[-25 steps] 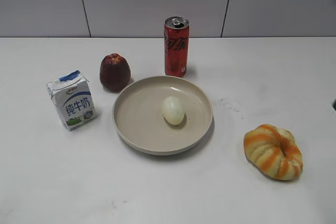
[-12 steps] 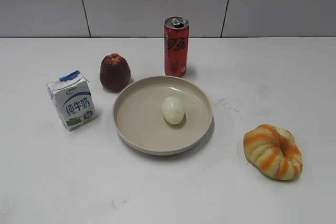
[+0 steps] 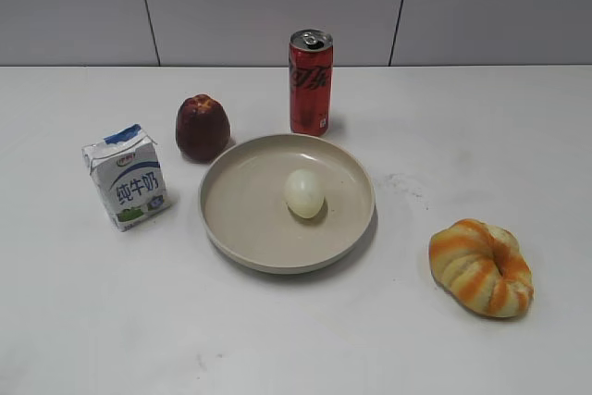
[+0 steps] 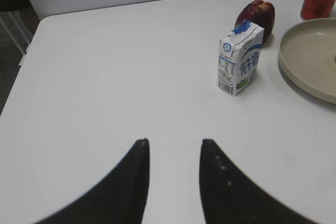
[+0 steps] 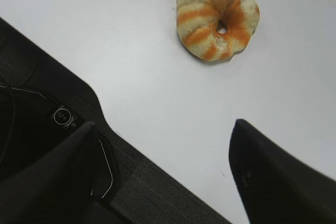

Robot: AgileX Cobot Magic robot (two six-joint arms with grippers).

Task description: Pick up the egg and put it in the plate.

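Exterior view: egg [image 3: 304,193] mid-plate [image 3: 231,228]; both tools [image 4: 173,145] [image 5: 168,129] parted, empty.

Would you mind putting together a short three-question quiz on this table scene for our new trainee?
1. True or false: the egg lies inside the plate.
2. Which item stands just behind the plate in the exterior view? A) milk carton B) red can C) bread ring
3. Fill in: the left gripper hovers over bare table with nothing between its fingers, so it is ____.

Key
1. True; the egg rests a little right of the plate's centre.
2. B; the carton is to the plate's left, the bread ring to its right and nearer the camera.
3. Open.
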